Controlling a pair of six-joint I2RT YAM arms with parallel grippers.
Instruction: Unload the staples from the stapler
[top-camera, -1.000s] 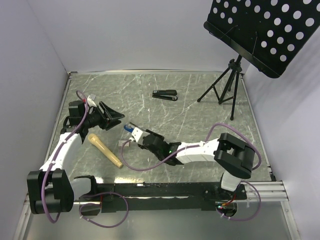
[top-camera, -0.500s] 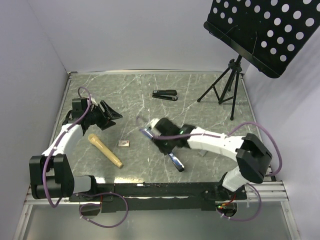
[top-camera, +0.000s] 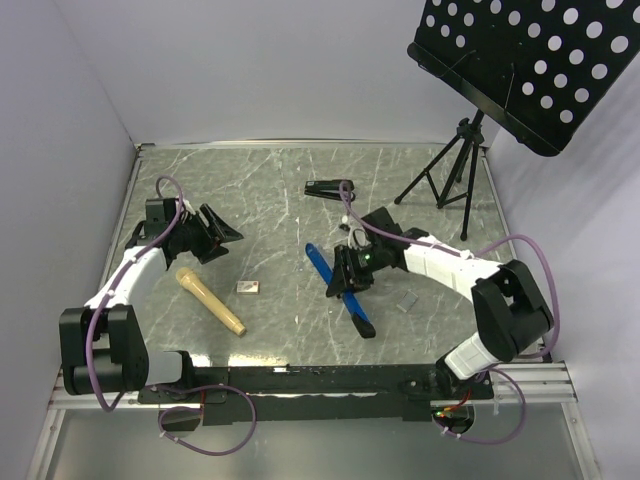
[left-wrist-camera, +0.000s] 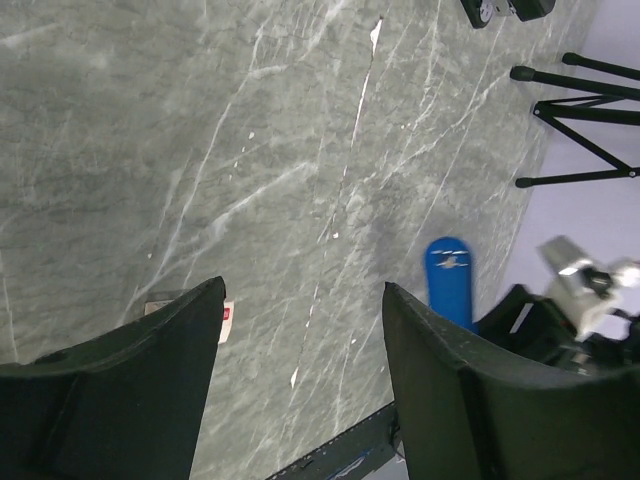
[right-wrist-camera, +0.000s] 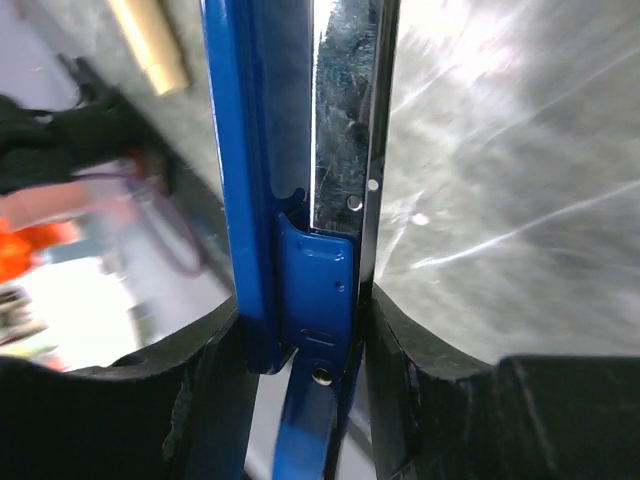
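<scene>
Blue stapler (top-camera: 318, 260): opened out near the middle of the marble table (top-camera: 260, 190), clamped at its hinge end by the right gripper (top-camera: 350, 272), whose fingers (right-wrist-camera: 430, 370) press on both flanks. Staples (top-camera: 407, 300): small grey strip on the table, just right of the stapler; whether the bright channel (right-wrist-camera: 345, 120) holds more cannot be told. Left gripper (top-camera: 222, 236): jaws spread and empty, at the table's left side near the wooden handle (top-camera: 210, 300).

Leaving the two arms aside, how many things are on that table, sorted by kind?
Staplers: 2 (blue stapler, black stapler)
Tan cylinder: 1
Small tan-and-white box: 1
Small grey strip, likely staples: 1
Music stand: 1
Total: 6
</scene>
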